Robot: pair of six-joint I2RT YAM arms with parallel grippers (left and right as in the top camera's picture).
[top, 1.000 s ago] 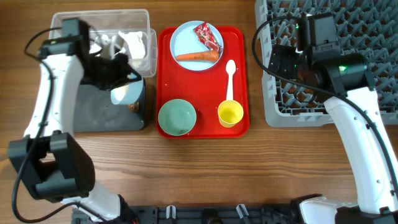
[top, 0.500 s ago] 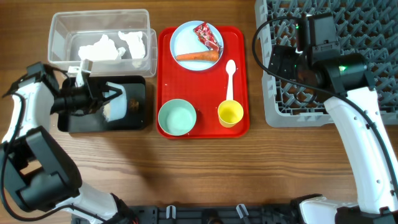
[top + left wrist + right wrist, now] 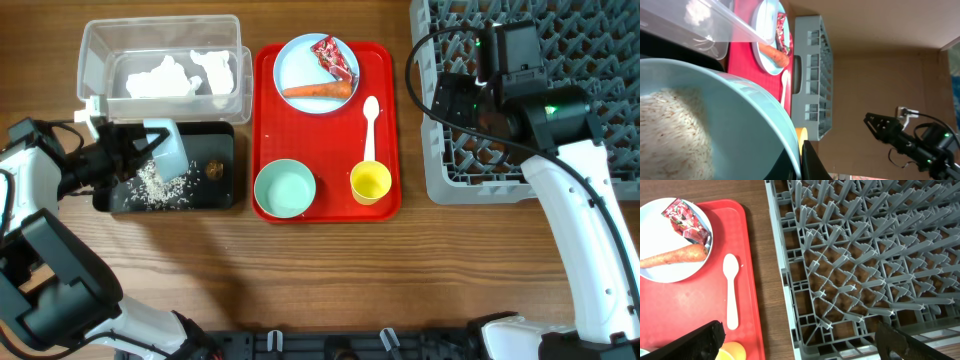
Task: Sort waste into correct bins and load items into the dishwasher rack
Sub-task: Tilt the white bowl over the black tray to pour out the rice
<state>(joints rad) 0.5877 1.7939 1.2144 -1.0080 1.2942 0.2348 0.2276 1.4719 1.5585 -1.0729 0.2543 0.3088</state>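
We find the overhead view bright and evenly lit from above. Shadows on the table (image 3: 300,270) are soft and faint, and the tray (image 3: 385,130) shows only a mild sheen. In the left wrist view, the bowl (image 3: 730,130) sits close to the lens and looks soft. The tub (image 3: 705,25) carries bright streaks, and the background is dimmer. In the right wrist view, we see the rack (image 3: 865,255) sharp and evenly lit.

Light-blue bowl (image 3: 165,149) tipped over black tray (image 3: 216,196) (rice (image 3: 160,186) scattered inside).
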